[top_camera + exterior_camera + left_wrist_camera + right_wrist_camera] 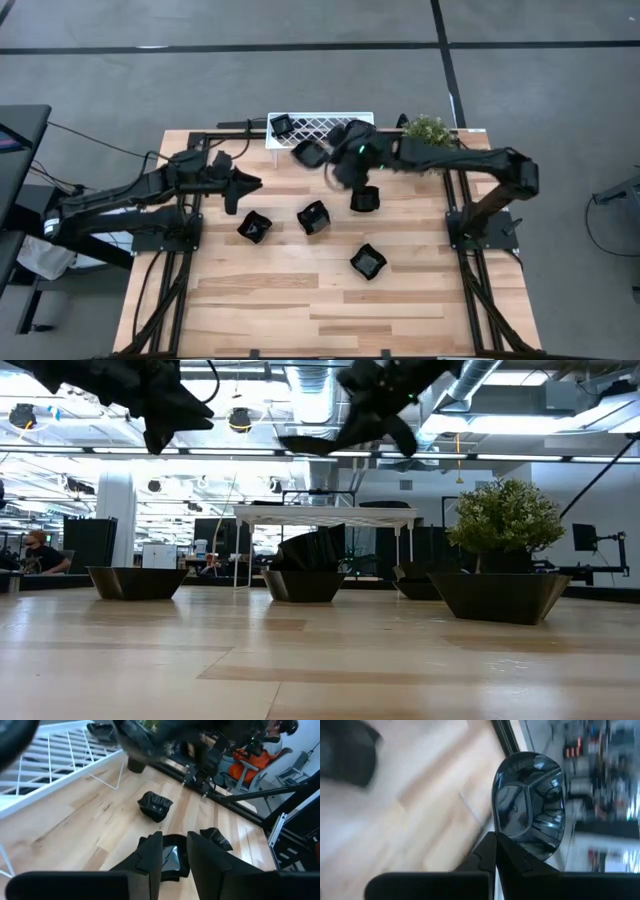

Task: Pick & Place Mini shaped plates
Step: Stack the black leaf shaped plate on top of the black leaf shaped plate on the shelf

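Several small black plates show in the high view. One (282, 125) sits on the white lattice rack (330, 130). Others rest on the table: (365, 198), (313, 217), (253, 226), (368, 262). My right gripper (338, 165) is shut on a rounded glossy plate (530, 802), held in the air just near of the rack (310, 153). My left gripper (240, 190) hangs open, high above the leftmost plate (170, 859), with its fingers on either side of the middle one in the left wrist view and touching nothing. My right gripper pinches the rounded plate by its rim (512, 839) between the two fingers. The fingers come from the table's right side, roughly level. The plate is lifted clear and sticks out past the fingertips toward the table's left (308, 445).
A potted plant (430, 130) stands at the table's far right, beside the right arm. The rack stands on thin legs (330, 515) at the far edge. Bare wood lies along the near half of the table (300, 310).
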`<state>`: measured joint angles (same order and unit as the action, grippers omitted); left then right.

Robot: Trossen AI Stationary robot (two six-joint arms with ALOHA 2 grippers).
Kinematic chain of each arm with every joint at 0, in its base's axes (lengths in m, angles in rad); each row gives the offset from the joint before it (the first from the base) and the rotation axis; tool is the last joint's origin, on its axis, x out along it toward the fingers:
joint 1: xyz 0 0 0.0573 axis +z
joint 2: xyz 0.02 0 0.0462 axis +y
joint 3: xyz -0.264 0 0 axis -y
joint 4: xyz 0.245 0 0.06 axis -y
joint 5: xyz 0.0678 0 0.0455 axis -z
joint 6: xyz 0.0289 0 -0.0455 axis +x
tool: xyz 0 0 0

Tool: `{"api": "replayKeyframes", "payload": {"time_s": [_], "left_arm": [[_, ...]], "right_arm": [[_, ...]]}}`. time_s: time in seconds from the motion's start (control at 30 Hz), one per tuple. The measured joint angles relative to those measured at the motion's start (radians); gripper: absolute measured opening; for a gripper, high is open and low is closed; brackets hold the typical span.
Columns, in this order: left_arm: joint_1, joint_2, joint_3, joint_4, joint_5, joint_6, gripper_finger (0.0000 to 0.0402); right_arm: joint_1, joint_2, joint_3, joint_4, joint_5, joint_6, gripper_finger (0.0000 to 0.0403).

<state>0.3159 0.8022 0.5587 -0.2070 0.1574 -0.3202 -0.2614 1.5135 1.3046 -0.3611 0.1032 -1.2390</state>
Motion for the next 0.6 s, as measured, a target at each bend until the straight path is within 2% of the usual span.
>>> {"api": "replayKeyframes", "payload": {"time_s": [0.13,0.33,0.6], "left_arm": [[-0.004,-0.011,0.0,0.002,0.0,0.005,0.009],[-0.055,-0.011,-0.013,0.051,-0.039,0.079,0.009],[-0.119,-0.01,-0.086,0.204,-0.063,0.078,0.009]], "right_arm": [[-0.136,-0.07,0.0,-0.076,-0.044,0.052,0.0],[-0.343,-0.119,-0.024,-0.182,-0.322,0.066,0.0],[-0.5,-0.121,-0.113,-0.172,-0.334,0.001,0.0]]}}
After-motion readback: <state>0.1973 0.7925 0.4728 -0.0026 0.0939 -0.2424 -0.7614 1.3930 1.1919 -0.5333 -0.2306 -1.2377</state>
